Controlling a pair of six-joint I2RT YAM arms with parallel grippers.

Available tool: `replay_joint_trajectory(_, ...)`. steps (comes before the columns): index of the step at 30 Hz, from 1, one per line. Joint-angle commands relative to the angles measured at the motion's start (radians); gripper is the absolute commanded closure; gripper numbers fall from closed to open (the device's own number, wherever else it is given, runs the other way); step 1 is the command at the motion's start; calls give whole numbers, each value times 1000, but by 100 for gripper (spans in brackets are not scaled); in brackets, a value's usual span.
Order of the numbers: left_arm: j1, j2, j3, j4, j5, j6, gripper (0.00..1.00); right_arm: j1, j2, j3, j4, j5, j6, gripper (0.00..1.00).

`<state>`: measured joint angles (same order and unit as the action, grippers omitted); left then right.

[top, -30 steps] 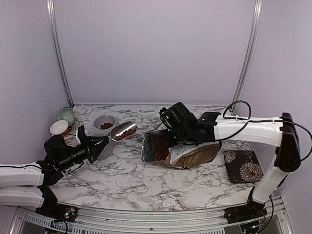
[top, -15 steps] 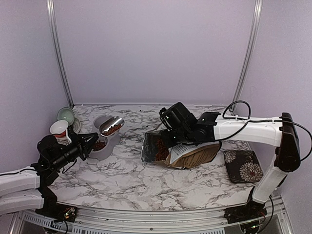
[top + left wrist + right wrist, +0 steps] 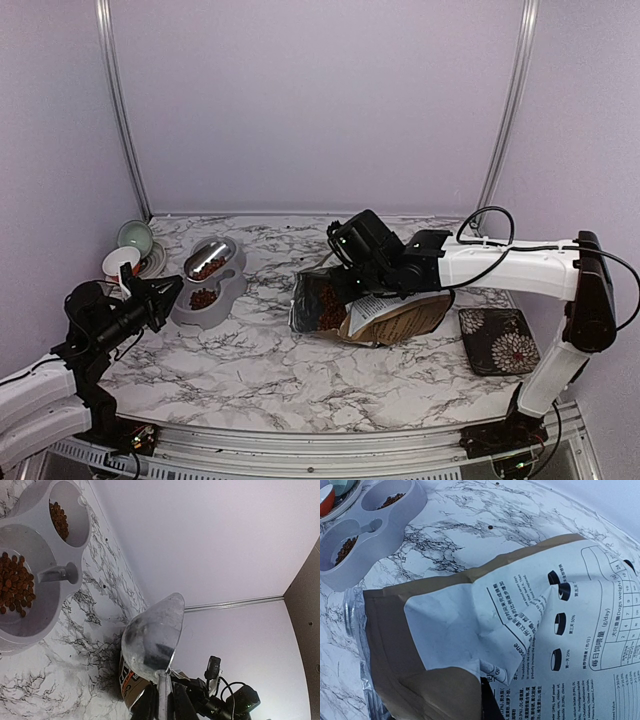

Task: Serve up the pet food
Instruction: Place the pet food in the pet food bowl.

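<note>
— Marble table [image 3: 300, 390], lilac walls; where's the kibble [image 3: 203, 298]?
— In both wells of the feeder [image 3: 190, 316]; more in the open bag [image 3: 395, 318].
— Pincers?
— Left gripper [image 3: 160, 291] is pinched narrow on the scoop [image 3: 212, 257] handle, over the far well; right gripper [image 3: 330, 275] is clamped on the bag's edge.
— Done?
— Nearly, I'd judge; the scoop still has kibble in it; parking it remains.

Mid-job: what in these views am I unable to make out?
- Scoop inside: left wrist view shows only its underside; only overhead shows the kibble in it.
- Right gripper: bag hides its fingers in wrist view.
- Left gripper: fingers cut off by wrist view's bottom edge.
</note>
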<state>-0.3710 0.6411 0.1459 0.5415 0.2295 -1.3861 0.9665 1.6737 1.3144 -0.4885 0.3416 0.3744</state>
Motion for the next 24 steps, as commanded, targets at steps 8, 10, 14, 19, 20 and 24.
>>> replay_joint_trajectory(8, 67, -124, -20, -176, 4, 62, 100, -27, -6, 25, 14, 43, 17, 100)
replay_joint_trajectory(10, 77, -140, -20, -200, -2, 72, 100, -28, -6, 26, 13, 43, 17, 100)
replay_joint_trajectory(14, 96, -159, -20, -245, -19, 95, 100, -28, -8, 26, 13, 43, 17, 100)
replay_joint_trajectory(19, 111, -162, -30, -267, -31, 113, 100, -28, -6, 26, 13, 41, 15, 100)
replay_joint_trajectory(20, 113, -163, -33, -268, -34, 114, 100, -27, -5, 26, 14, 40, 14, 100)
replay_joint_trajectory(24, 120, -165, -39, -275, -43, 127, 100, -28, -1, 33, 12, 39, 11, 100)
